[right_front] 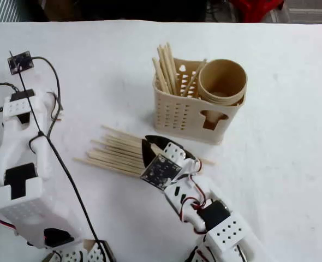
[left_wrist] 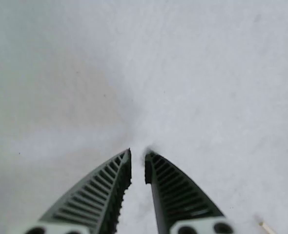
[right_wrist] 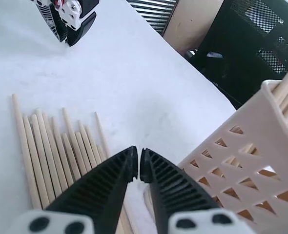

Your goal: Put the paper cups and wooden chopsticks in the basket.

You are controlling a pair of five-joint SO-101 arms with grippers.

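A cream slotted basket (right_front: 177, 114) stands mid-table with stacked paper cups (right_front: 222, 82) and a bundle of wooden chopsticks (right_front: 169, 68) in it. Several loose chopsticks (right_front: 114, 153) lie fanned on the table in front of it. My right gripper (right_front: 148, 148) rests over the basket-side end of that fan, its black fingers shut; the right wrist view has its tips (right_wrist: 138, 158) between the loose chopsticks (right_wrist: 46, 146) and the basket (right_wrist: 241, 161). My left gripper (left_wrist: 137, 156) is shut just above bare white table at the far left, empty.
The left arm's white body (right_front: 19, 164) and its cable fill the left side of the table. A single chopstick tip (left_wrist: 266, 226) lies beside the left gripper. The left gripper (right_wrist: 68, 27) sits beyond the fan. White tabletop stretches right of the basket.
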